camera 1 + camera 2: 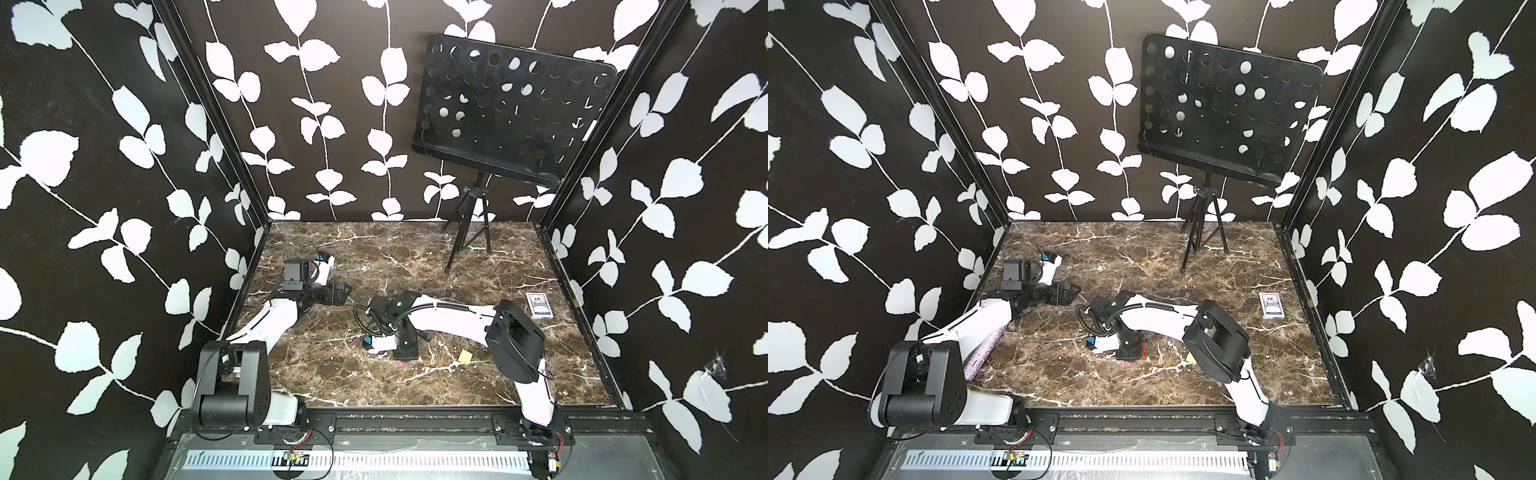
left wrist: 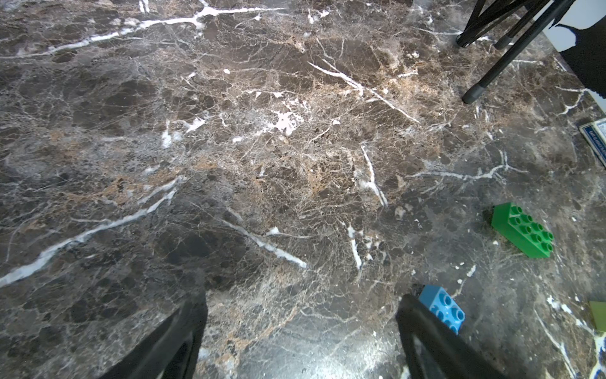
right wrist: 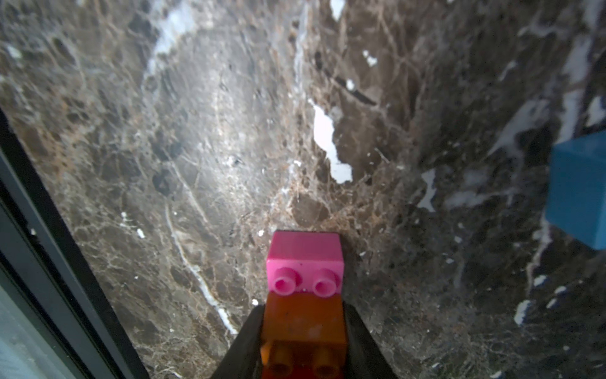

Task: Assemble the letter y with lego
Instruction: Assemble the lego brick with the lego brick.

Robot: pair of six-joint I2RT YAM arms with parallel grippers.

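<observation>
- Right gripper (image 3: 303, 307) first: it was closed down narrow, both black fingers (image 3: 249, 331) flat against the sides of the orange brick (image 3: 303, 323). By the wrist view that was a hold.
- Straight ahead of those fingers, the pink brick (image 3: 305, 259) sat plugged onto the orange one. So the stem's long axis ran dead along the gripper's own forward line, with pink at the far tip.
- The stack was low over the marble tabletop (image 1: 374, 257). Whether pink actually touched the stone could not be told.
- Off to one side of the stem, well apart from it, the blue brick (image 3: 578, 193) lay loose on the marble.
- Over to the left gripper (image 2: 301, 297): its jaws stood wide with nothing between them, only bare marble underneath.
- The same blue brick (image 2: 442, 308) was just beside one left fingertip, outside the jaws rather than between them.
- Further out on that same side lay the green brick (image 2: 521, 229), studs up. Its long axis was skewed to the left gripper's forward line, neither square to it nor parallel.
- The call: with the right arm busy on the stem, the left was the free hand and looked the handier one for blue and green. Blue probably needed only a sidestep, while green likely needed a wrist turn to catch it across its short width.
- Outermost, in a top view, the cream brick (image 1: 465, 356) sat near the right arm, and the card box (image 1: 539, 306) lay well clear near the wall.
</observation>
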